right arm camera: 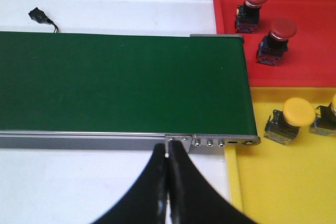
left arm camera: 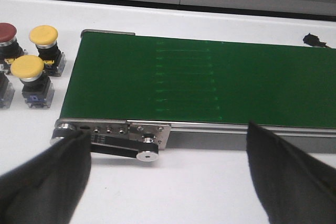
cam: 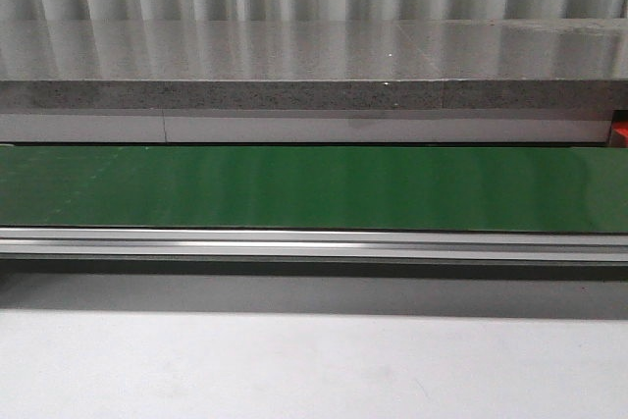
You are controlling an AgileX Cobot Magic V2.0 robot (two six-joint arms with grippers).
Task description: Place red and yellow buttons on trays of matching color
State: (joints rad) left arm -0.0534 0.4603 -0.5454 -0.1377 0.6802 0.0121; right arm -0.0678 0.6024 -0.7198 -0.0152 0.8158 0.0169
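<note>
Green belt point(cam: 314, 188) bare; yellow buttons point(left arm camera: 28, 67) stand caps-up.

Two red buttons point(right arm camera: 255, 4) upright on red tray point(right arm camera: 310, 40), yellow button point(right arm camera: 290, 119) on yellow tray point(right arm camera: 283, 182)

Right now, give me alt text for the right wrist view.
Two red-capped push-buttons stand on a red tray, and yellow-capped push-buttons on a yellow tray, beside the end of a bare green conveyor belt. The shut black right pincer hangs in front.
</note>
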